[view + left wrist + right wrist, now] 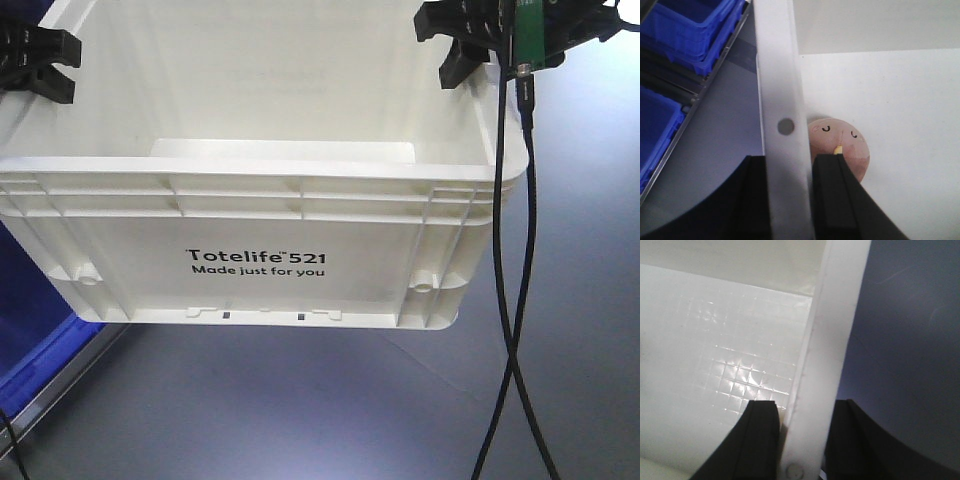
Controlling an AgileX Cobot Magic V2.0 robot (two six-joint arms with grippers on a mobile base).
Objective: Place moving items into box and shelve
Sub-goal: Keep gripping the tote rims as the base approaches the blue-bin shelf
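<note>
White plastic Totelife tote [300,210] sits clamped between 2 grippers: left gripper [789,162] and right gripper [802,410] each pinch a side wall. Inside, by the left wall, lies a bun toy [842,142]. Stiff, likely light; slick rims may slip.

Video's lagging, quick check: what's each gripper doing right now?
Left gripper: closed, jaws clamping the box wall.
Right gripper: closed, jaws clamping the opposite box wall.

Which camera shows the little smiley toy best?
The left wrist view: the round toy lies face-up inside the white box, beside its wall. The front and right wrist views show none of it.
</note>
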